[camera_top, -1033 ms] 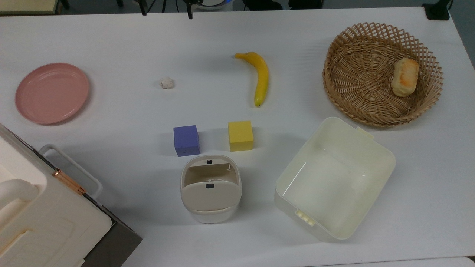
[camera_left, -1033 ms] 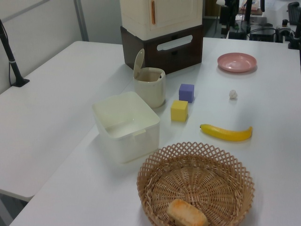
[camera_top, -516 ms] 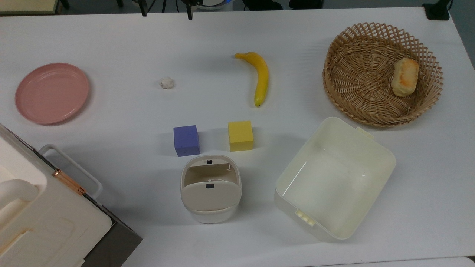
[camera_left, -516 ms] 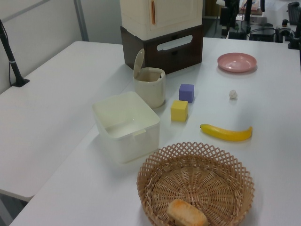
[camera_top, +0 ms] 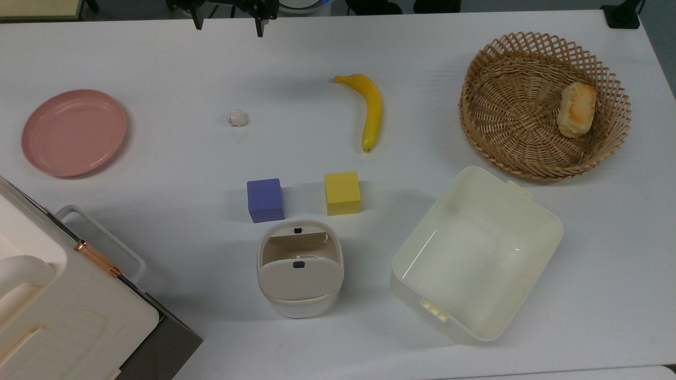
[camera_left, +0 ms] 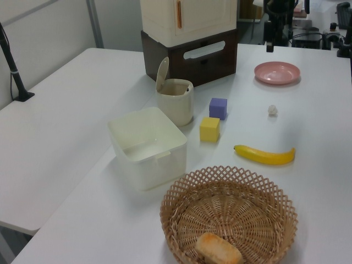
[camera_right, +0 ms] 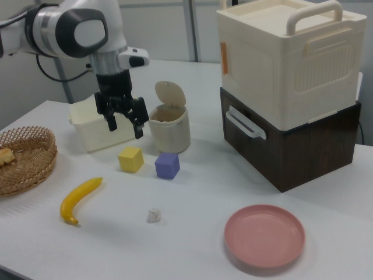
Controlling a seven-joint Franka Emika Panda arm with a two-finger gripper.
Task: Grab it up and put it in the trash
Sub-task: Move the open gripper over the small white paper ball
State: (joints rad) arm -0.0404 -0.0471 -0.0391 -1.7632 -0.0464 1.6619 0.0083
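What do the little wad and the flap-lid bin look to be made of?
The wad: likely crumpled paper, matte off-white with a creased, lumpy surface. The flap-lid bin: probably moulded plastic, smooth beige with a faint sheen and rounded corners.

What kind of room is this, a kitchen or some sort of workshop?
Probably a robotics lab: a robot arm hangs over a white table set with test props like a banana, foam-like cubes and a wicker basket.

A robotics lab or office workroom is being shown: a white robot arm [camera_right: 76, 26] is being mounted over a plain white worktop [camera_top: 158, 53], staged props such as foam cubes [camera_top: 265, 200] are being laid out, and cluttered desks [camera_left: 324, 36] are being seen behind.
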